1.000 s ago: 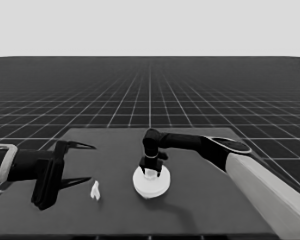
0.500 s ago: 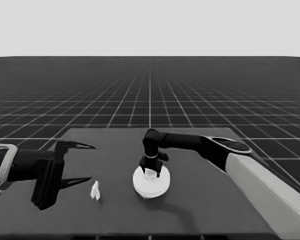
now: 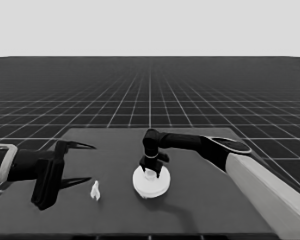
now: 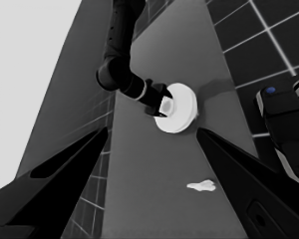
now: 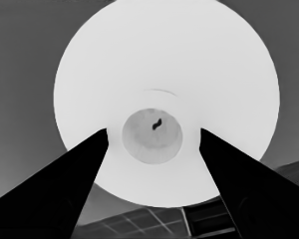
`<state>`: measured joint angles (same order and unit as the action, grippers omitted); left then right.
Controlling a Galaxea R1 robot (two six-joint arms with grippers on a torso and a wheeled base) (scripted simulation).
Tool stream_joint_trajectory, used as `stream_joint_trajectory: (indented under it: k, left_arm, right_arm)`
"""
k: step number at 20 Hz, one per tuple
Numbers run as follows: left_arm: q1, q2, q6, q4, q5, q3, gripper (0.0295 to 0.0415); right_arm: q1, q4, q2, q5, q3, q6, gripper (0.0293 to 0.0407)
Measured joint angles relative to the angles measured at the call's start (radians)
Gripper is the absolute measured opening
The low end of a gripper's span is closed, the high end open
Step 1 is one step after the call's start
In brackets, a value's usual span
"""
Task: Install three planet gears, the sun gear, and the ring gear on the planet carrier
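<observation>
1. Left gripper (image 3: 80, 165) waits spread open over the table's left end, unmoved from a second ago.
2. Thin white piece (image 3: 95, 190) lies just beside it.
3. Larger round part (image 3: 151, 183) sits mid-table as before, no gears in sight, so assembly looks near complete.
4. Right gripper (image 3: 152, 167) stands on its raised middle, fingers spread.

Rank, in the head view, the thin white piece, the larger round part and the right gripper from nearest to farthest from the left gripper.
1. Thin white piece: just right of the left gripper, at the table's left end.
2. Larger round part: mid-table.
3. Right gripper: directly over that part's middle; these two are too close to call.
</observation>
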<state>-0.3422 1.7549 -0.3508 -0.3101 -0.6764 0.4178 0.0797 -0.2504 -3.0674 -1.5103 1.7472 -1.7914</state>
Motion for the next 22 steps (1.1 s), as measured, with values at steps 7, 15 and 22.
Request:
stream_joint_trajectory:
  k: [7,15,22]
  left_arm:
    - [0.000,0.000,0.000,0.000,0.000,0.000,0.0385]
    - [0.000,0.000,0.000,0.000,0.000,0.000,0.0385]
    - [0.000,0.000,0.000,0.000,0.000,0.000,0.0385]
  right_arm:
    - [0.000,0.000,0.000,0.000,0.000,-0.058,0.0374]
    - [0.000,0.000,0.000,0.000,0.000,-0.065,0.0385]
    - [-0.106,0.087,0.011,-0.029,-0.052,0.405,0.0385]
